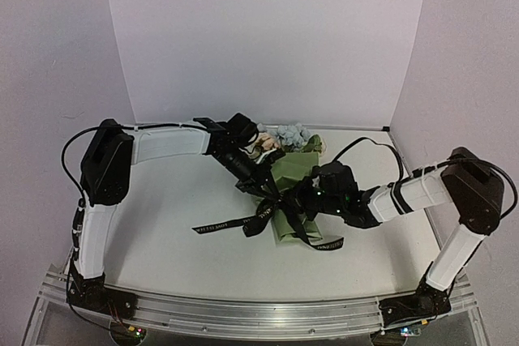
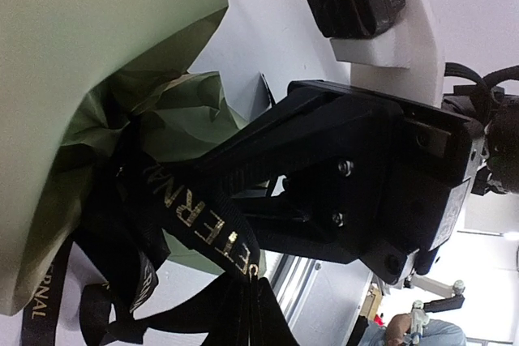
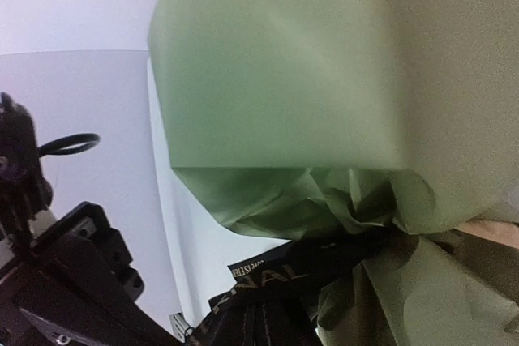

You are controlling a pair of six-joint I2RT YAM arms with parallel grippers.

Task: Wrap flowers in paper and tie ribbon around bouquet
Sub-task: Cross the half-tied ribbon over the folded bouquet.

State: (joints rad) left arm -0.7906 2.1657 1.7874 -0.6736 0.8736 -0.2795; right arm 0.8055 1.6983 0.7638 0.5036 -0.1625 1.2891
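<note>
Bouquet lies near the middle of the top view on the white counter. Its cream and pale blue flowers point toward the upper edge, and the olive-green paper cone narrows toward the lower part of the frame. Black ribbon with pale lettering crosses the gathered waist of the paper; one tail trails left, another to the lower right. Left hand reaches in from the upper left and right hand from the right, both close against the bouquet's waist. Each hand is pinched closed. In both wrist views, loose ribbon strands run down toward the bottom edge, where the fingertips are.
</note>
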